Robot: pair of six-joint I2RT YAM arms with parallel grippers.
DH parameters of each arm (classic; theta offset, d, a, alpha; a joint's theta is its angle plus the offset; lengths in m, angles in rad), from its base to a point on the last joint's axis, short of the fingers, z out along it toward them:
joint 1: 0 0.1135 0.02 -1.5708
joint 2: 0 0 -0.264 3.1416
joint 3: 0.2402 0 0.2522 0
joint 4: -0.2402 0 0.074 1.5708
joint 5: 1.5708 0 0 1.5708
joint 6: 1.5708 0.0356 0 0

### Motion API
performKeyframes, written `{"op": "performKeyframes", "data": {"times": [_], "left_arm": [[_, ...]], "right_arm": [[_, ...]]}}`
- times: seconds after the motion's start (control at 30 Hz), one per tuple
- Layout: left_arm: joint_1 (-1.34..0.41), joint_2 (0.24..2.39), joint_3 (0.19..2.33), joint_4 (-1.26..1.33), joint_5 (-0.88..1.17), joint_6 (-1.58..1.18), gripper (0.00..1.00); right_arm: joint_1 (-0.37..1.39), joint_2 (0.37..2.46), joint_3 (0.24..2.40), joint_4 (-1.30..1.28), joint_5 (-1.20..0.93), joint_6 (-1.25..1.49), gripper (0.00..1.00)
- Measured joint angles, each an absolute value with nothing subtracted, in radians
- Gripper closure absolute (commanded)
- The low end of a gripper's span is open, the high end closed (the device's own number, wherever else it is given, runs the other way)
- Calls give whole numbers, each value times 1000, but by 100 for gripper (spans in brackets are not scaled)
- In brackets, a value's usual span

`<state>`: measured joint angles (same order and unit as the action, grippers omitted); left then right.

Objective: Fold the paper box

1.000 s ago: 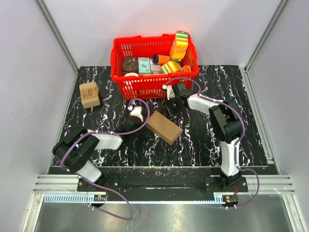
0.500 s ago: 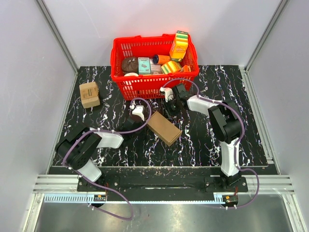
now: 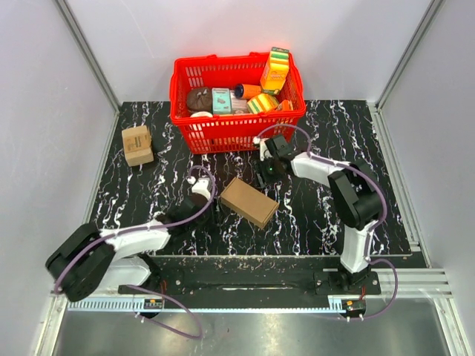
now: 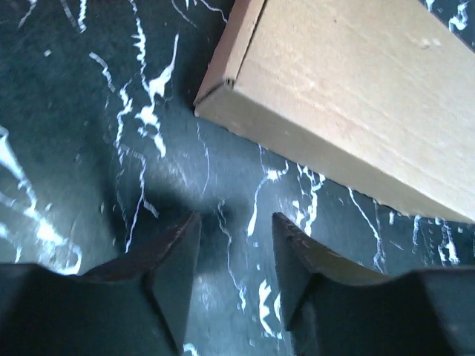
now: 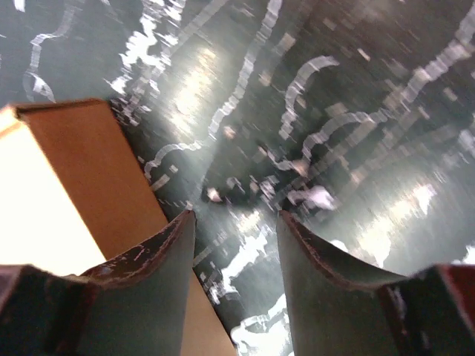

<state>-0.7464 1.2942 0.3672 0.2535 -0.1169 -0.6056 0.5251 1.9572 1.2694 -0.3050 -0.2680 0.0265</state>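
Observation:
The paper box point(image 3: 249, 202) is a plain brown closed carton lying flat and askew in the middle of the black marbled table. My left gripper point(image 3: 214, 211) stands just off its left end, open with only table between its fingers. In the left wrist view the gripper point(image 4: 236, 230) has the box point(image 4: 356, 96) ahead at the upper right, apart from the fingertips. My right gripper point(image 3: 261, 179) hovers by the box's far right corner, open and empty. In the right wrist view the gripper point(image 5: 236, 222) has the box point(image 5: 67, 185) beside its left finger point(image 5: 148, 274).
A red basket point(image 3: 237, 133) with several colourful packages stands at the back, just behind the right wrist. A small tan cube-shaped box point(image 3: 137, 144) sits at the far left. Grey walls and metal rails bound the table.
My left gripper has opened and moved nearer, to the box's left end, the arm drawing back. The right gripper has opened wider and shifted slightly. The box has slid a little towards the near left.

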Motion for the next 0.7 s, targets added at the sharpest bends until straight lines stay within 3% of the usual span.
{"op": "performKeyframes", "data": {"times": [0.03,0.1,0.13,0.23,0.43,0.57,0.6,0.7], "left_arm": [[-754,1237,351,216,-125,-625,23],[-765,1126,328,149,-138,-649,11],[-769,1070,320,119,-141,-665,2],[-776,914,305,44,-141,-689,1],[-779,697,324,-150,-169,-702,1],[-779,669,361,-263,-205,-709,1],[-779,667,368,-278,-214,-709,1],[-779,667,387,-323,-234,-709,1]], "right_arm": [[525,1935,1251,-315,-220,52,43],[521,1884,1214,-331,-144,96,40],[518,1851,1195,-342,-106,121,34],[509,1741,1148,-358,-9,187,24],[496,1461,1066,-361,117,311,14],[496,1265,956,-319,76,398,6],[496,1227,925,-309,56,419,0],[496,1105,809,-255,-12,484,0]]}}
